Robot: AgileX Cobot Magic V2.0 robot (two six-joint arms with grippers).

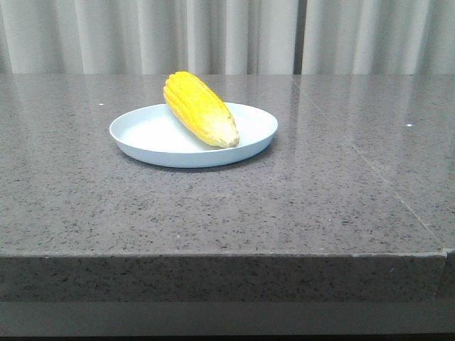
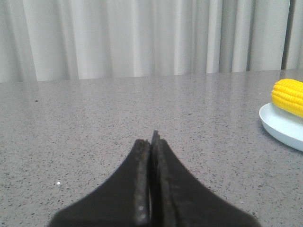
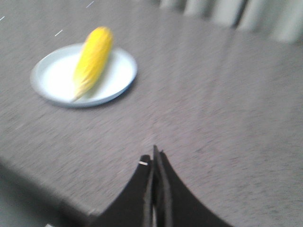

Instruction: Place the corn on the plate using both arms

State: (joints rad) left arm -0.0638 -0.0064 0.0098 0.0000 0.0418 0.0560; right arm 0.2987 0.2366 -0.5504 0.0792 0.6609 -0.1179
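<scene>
The yellow corn [image 1: 200, 109] lies on the pale blue-white plate [image 1: 153, 135], its paler tip toward the front right rim. Neither gripper shows in the front view. In the left wrist view my left gripper [image 2: 152, 140] is shut and empty over bare table; the plate's edge [image 2: 279, 125] and the corn's end [image 2: 289, 96] sit far off at the picture's right edge. In the blurred right wrist view my right gripper [image 3: 155, 156] is shut and empty near the table's front edge, well away from the corn [image 3: 93, 60] and plate [image 3: 57, 78].
The grey speckled stone table [image 1: 320, 192] has a front edge close to the camera. Pale curtains [image 1: 227, 35] hang behind the table. A thin seam runs across the table's right part.
</scene>
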